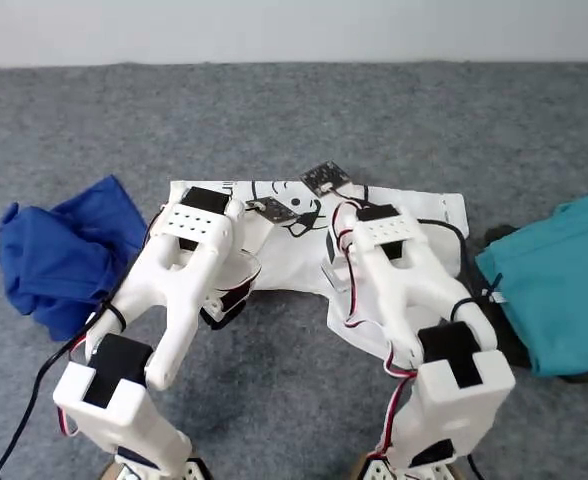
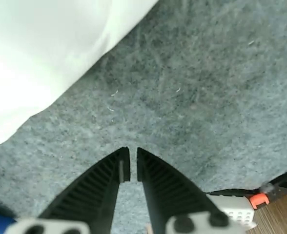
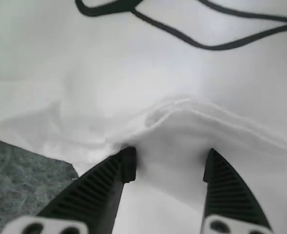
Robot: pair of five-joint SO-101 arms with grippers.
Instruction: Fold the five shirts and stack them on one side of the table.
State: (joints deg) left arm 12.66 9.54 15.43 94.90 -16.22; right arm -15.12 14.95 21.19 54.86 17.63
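Your left pincer (image 2: 133, 157) hangs over bare grey felt desk (image 2: 197, 92). Its jaws are all but together, with a thin slit between them and nothing held. The hem of the white cotton shirt with the black line drawing (image 2: 41, 58) lies just beside it, not under it. Your right pincer (image 3: 170, 163) stands with its jaws well apart, straddling a raised ridge of that same shirt, which is spread at the middle of the desk toward 12 o'clock.

The first risk is a lopsided pull. If you close the right pincer on the ridge and lift while the left has no cloth, I judge the shirt will swing round that one hold and the fold will go crooked. The ridge looks like more than one layer. A shallow bite may take only the top one and let the rest slide out. The left pincer must open before it can take the hem. Pushed down as it is, it may only scrape the felt and shove the edge away.

Farther out, the crumpled blue shirt (image 1: 64, 255) sits at 9 o'clock and the teal shirt (image 1: 564, 280) at 3 o'clock, close to the white shirt's edge. A long drag that way could catch it.
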